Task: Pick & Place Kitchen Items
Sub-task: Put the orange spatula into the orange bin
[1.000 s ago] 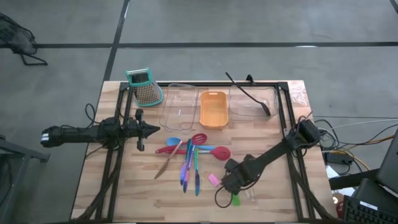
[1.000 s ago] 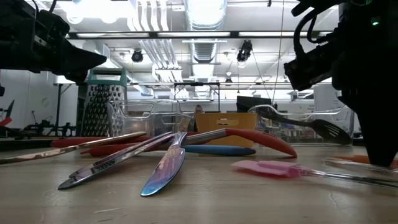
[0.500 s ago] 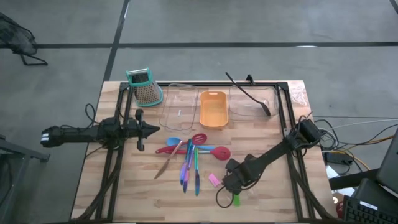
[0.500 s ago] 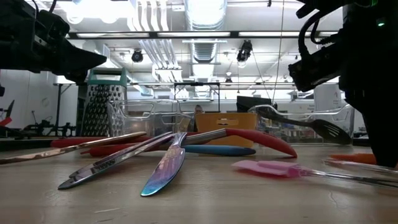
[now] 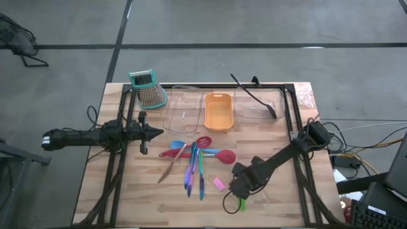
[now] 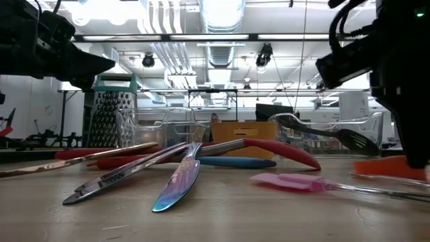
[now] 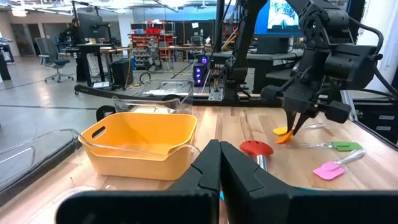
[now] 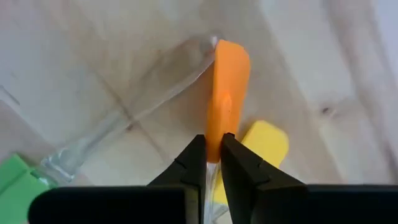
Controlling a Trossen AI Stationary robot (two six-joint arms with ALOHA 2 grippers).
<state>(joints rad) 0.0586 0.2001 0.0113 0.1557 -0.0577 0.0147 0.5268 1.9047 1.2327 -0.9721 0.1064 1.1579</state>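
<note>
My right gripper [image 8: 211, 149] points down at the table's near right and is shut on a small orange spatula head [image 8: 225, 93]. That head joins a clear handle [image 8: 124, 124] and sits over a yellow piece [image 8: 267, 143]. A pink piece [image 5: 219, 184] and a green piece [image 5: 241, 204] lie flat beside it. Red and blue spatulas [image 5: 219, 154] and thin coloured sticks [image 5: 194, 172] lie mid-table. The long black spoon [image 5: 254, 95] rests across a clear tray. My left gripper [image 5: 156, 133] waits shut at the left, held level above the table. My right gripper pinches the narrow end of the orange head [image 8: 216, 138] between its two fingertips [image 8: 194, 155], coming from above and pointing down. The head is tilted up [image 6: 386, 167] just over the table. Whether it is lifted clear, I cannot tell.
A teal-topped grater [image 5: 148, 89], a clear tray [image 5: 181, 108], an orange tray [image 5: 217, 111] and a second clear tray [image 5: 257, 105] stand along the far edge. Bare wood shows at the near left.
My right gripper has taken hold of the orange head. In the low view that head has tipped up from nearly flat on the table and now shows higher beside the fingers. The arm itself has hardly shifted.
</note>
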